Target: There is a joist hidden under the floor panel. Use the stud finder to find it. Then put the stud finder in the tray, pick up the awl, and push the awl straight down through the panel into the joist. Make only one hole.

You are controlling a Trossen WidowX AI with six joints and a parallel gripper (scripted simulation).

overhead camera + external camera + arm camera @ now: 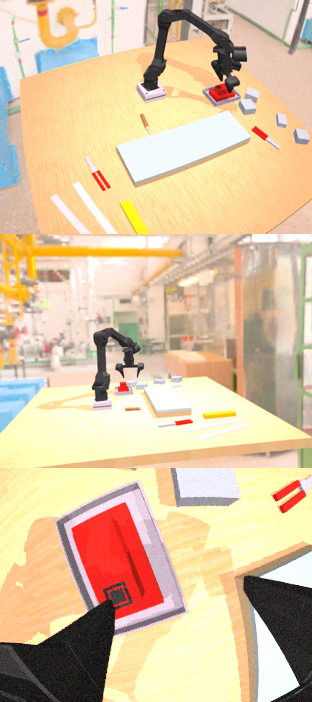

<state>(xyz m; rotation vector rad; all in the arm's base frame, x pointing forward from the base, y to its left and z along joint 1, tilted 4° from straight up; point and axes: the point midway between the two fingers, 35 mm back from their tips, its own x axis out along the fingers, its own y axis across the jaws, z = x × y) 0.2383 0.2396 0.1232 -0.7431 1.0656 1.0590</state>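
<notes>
Red stud finder (221,93) (123,388) (117,560) in grey tray (215,103) (123,393) (172,579), no readable writing, claw (225,85) (130,377) (182,595) released above.

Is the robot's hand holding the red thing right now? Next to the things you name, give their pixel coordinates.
Hand (225,86) (130,377) (182,595): wide open, holding nothing; the red thing (221,94) (123,388) (107,553) is in the tray (215,103) (123,393) (166,555).

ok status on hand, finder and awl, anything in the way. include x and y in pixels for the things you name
hand (225,86) (130,378) (182,595) open above tray (215,103) (123,393) (167,560), holding nothing; finder (221,94) (123,388) (117,558) in tray; awl (144,121) (132,408) on table (75,113) (100,435) (200,668) by panel (184,148) (167,398); nothing seen blocking awl handle
</notes>
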